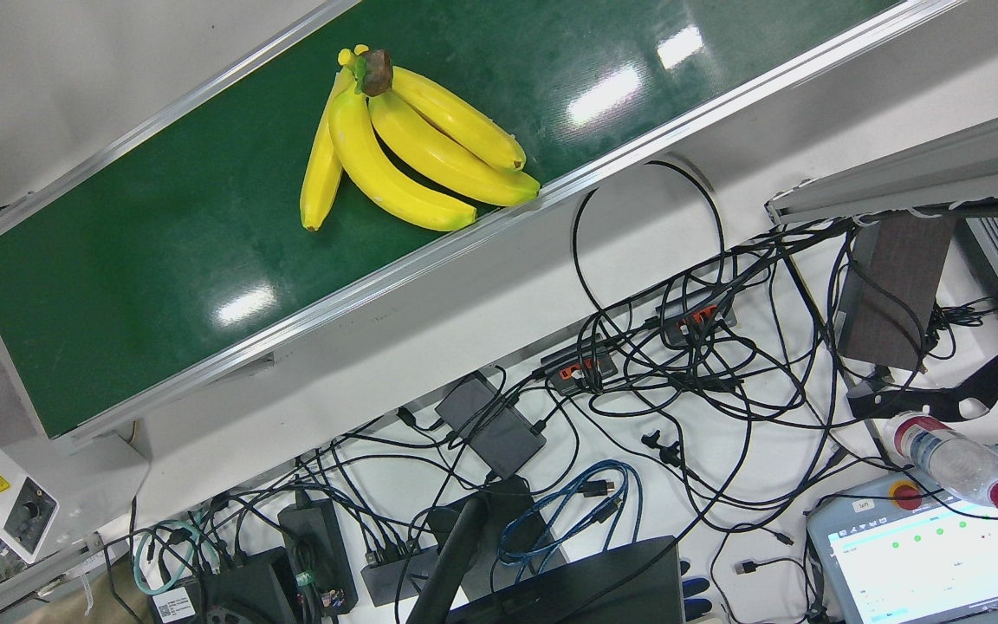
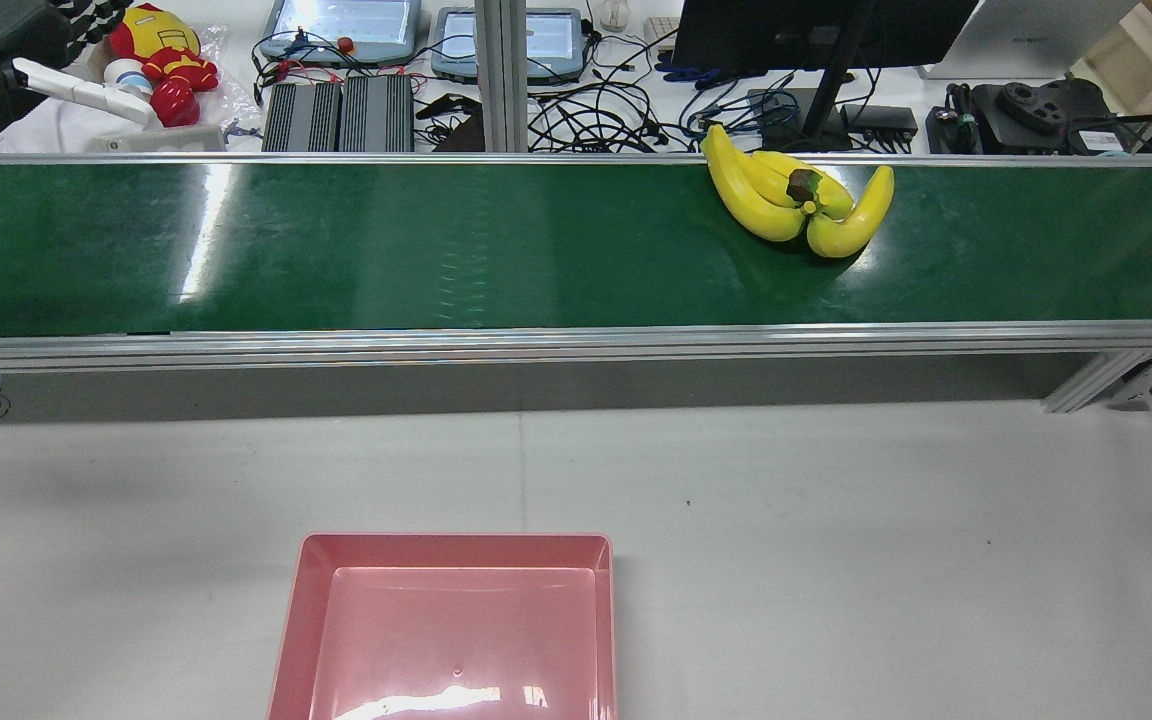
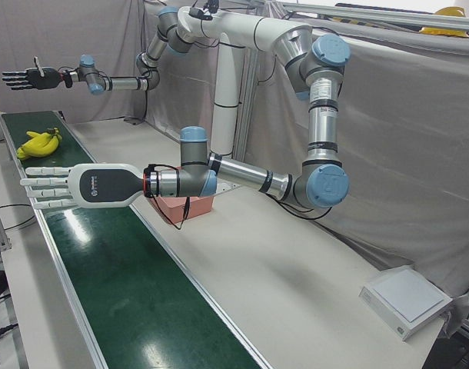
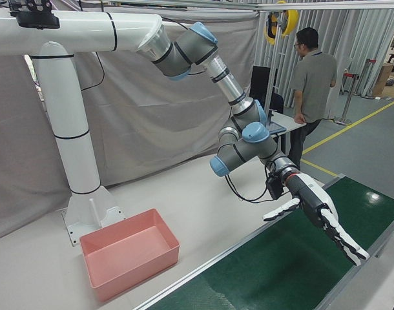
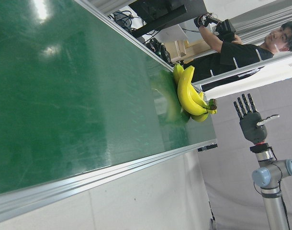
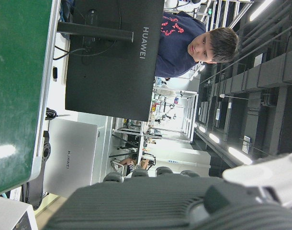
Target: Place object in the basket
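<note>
Left-front view: my left hand (image 3: pixel 65 187) hangs flat over the green conveyor belt (image 3: pixel 127 284), fingers spread, holding nothing. The bunch of bananas (image 3: pixel 38 142) lies on the belt well beyond its fingertips, with only open belt between. My right hand (image 3: pixel 27 78), fingers likewise splayed and empty, is raised above and past the bunch. The pink basket (image 3: pixel 196 206) sits on the white table (image 3: pixel 296 269) behind the left wrist. Tangled cables (image 2: pixel 586 110) and a monitor stand (image 2: pixel 831 90) crowd the far side just beyond the bananas.
</note>
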### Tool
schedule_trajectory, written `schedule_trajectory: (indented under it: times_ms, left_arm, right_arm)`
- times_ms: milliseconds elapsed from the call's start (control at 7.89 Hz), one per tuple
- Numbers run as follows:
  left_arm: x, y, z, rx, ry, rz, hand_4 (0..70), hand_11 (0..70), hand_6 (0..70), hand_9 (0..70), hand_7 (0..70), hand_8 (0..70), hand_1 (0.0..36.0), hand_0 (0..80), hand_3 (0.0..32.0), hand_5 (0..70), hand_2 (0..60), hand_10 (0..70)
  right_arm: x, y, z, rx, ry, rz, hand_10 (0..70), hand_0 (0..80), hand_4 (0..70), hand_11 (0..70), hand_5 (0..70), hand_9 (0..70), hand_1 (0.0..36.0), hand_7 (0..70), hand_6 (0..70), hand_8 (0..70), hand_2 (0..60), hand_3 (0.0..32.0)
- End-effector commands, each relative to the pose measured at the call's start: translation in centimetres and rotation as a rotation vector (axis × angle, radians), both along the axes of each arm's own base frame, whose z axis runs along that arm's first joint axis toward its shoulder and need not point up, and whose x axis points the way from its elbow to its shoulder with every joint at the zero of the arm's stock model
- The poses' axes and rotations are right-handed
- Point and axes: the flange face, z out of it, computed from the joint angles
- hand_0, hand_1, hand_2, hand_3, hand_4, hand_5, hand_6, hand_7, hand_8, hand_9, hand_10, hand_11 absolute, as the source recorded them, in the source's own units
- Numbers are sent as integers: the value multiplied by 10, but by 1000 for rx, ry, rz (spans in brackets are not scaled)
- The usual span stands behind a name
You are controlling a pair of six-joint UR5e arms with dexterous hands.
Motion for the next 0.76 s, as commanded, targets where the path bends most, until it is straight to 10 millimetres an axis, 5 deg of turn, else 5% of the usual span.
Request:
schedule_trajectory:
  times_ms: [0, 634]
  left_arm:
    - [0, 0, -1, 2, 0, 0, 66, 42, 0, 62, 4, 35, 205, 586, 20, 0, 0, 11]
    - [-6, -1, 0, -1, -1, -9, 67, 44, 0, 63, 6, 34, 206, 587, 22, 0, 0, 12]
  right_arm:
    - [0, 0, 0, 0, -1, 0, 0, 0, 0, 0, 0, 0, 0, 0, 0, 0, 0, 0]
    - [0, 0, 0, 0, -1, 0, 0, 0, 0, 0, 0, 0, 0, 0, 0, 0, 0, 0]
